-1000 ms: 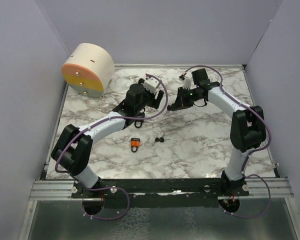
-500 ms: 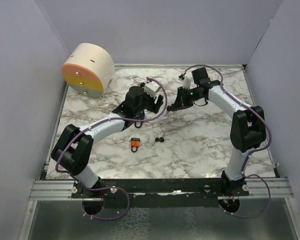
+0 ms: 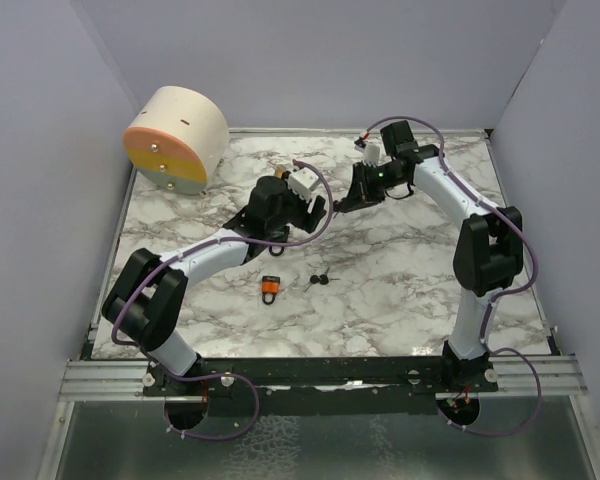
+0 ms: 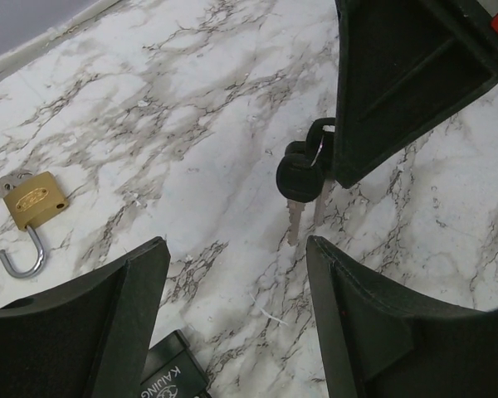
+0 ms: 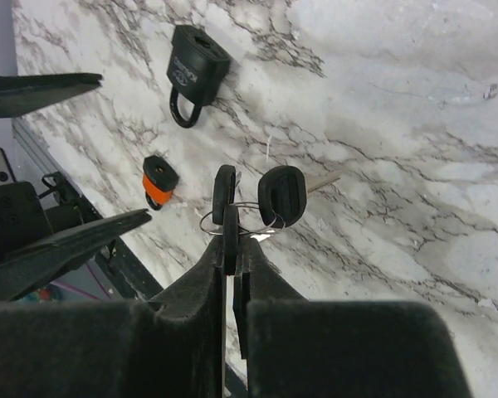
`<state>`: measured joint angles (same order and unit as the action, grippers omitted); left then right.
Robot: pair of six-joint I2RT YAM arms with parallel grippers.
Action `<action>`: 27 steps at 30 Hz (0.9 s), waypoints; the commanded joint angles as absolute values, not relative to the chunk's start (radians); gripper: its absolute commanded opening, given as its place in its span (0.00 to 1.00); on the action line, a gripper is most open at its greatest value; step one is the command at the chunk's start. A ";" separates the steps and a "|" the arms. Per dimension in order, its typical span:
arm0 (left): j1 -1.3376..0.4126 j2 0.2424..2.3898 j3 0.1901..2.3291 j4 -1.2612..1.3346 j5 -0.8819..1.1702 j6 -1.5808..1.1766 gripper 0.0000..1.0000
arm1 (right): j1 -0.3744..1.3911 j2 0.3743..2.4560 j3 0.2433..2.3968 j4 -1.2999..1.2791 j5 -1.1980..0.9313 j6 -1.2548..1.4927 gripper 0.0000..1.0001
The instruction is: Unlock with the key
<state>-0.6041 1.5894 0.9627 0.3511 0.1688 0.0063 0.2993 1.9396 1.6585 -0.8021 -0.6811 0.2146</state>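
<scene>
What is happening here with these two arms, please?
The right pincer is shut on a ring of black-headed keys, held above the marble table. The left pincer is open and empty, well above the table, with a black padlock off below to one side. An orange padlock and a brass padlock with its shackle open lie nearby. No key is in the black padlock yet.

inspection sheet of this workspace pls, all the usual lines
surface: marble table, grey-veined
job's things: key bunch hanging from right claw; black padlock and orange padlock lying on table; brass padlock, shackle open; spare keys loose on table
clutter: cream drum, orange-yellow face, far left corner
claws: left claw open, empty; right claw shut on key bunch
cables: purple cables loop along both arms, none visibly snagged
surroundings: plain walls on three sides; metal rail at near edge
</scene>
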 commanded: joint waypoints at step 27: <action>-0.597 1.505 0.879 0.473 0.409 -0.081 0.62 | 0.280 1.977 1.761 -0.787 -1.029 0.357 0.01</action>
